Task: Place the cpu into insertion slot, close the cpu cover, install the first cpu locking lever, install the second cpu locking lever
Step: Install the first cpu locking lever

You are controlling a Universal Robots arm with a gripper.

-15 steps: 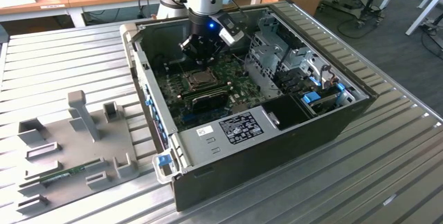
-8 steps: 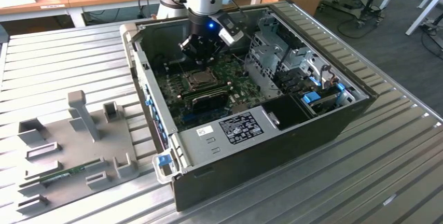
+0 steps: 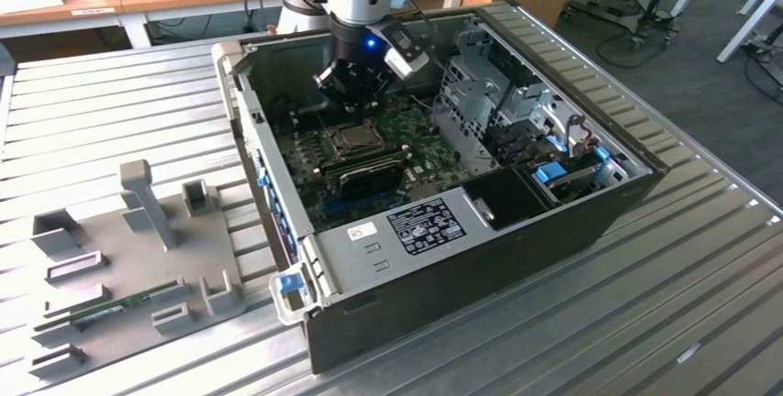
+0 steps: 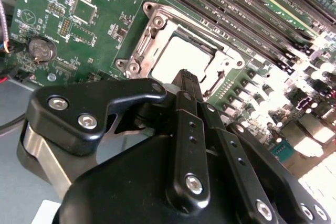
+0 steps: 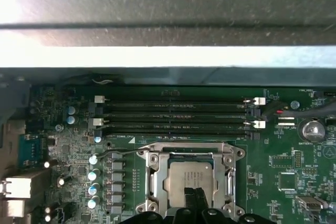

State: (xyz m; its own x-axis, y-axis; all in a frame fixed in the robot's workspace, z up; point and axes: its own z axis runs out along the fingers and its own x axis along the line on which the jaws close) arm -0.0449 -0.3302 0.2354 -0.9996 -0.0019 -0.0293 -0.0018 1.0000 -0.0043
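The cpu (image 5: 191, 179) lies flat in the insertion slot (image 5: 152, 178), its pale face showing through the window of the cpu cover (image 5: 191, 157), which lies down over it. In the second wrist view the cpu (image 4: 176, 59) is bright inside the silver cover (image 4: 157, 35). My gripper (image 5: 195, 196) is shut with nothing between its fingers, and its tips hover just over the cpu's near edge. In the exterior view the gripper (image 3: 355, 92) hangs inside the open computer case above the slot (image 3: 348, 142). A thin wire lever (image 5: 113, 152) runs along one side of the slot.
Long black memory slots (image 5: 173, 114) run beside the socket, with the case wall (image 5: 168, 24) beyond them. A grey drive cage (image 3: 490, 84) stands at the exterior view's right inside the case. A grey fixture tray (image 3: 135, 249) lies on the ribbed metal table at the exterior view's left.
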